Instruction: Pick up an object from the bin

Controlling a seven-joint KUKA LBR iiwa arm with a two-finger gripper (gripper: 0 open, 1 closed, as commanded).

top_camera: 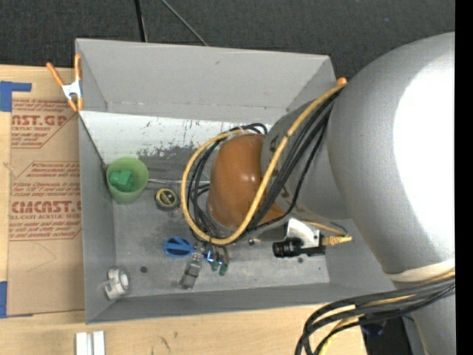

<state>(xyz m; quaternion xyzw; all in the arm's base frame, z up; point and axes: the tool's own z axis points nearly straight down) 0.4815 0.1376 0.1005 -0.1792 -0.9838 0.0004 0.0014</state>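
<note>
Arm [399,161] comes in from the right and covers the bin's right half. Its orange-brown wrist cover [236,176] sits over the middle of the grey metal bin [207,65], w/ black and yellow cables [194,168] looped round it. The gripper [212,258] pokes out under the cover's lower edge, low over the bin floor, front-centre. What's in sight of it is a few small dark and blue-green parts, so how far it's open can't be told, nor whether it has anything in it.

Nearest things: a small blue piece [176,246], flat on the floor just left of the gripper, and a small grey metal bit [191,274] just below-left of it, nearer the front wall. Whether the gripper touches either I can't tell; both look to lie on the floor, not lifted.

Further off: a brass-coloured ring [165,197] on the floor left of the cover, approx. between the blue piece and a green plastic cup [126,180]. The cup lies by the left wall, its mouth facing up toward the camera. A whitish round piece [115,282] sits in the front-left corner, well apart from the rest. To the right of the gripper, under the arm, there's a black-and-white plug-like part [298,244] w/ a yellow-tipped lead — can't say if it's part of the robot or loose in the bin.
</note>
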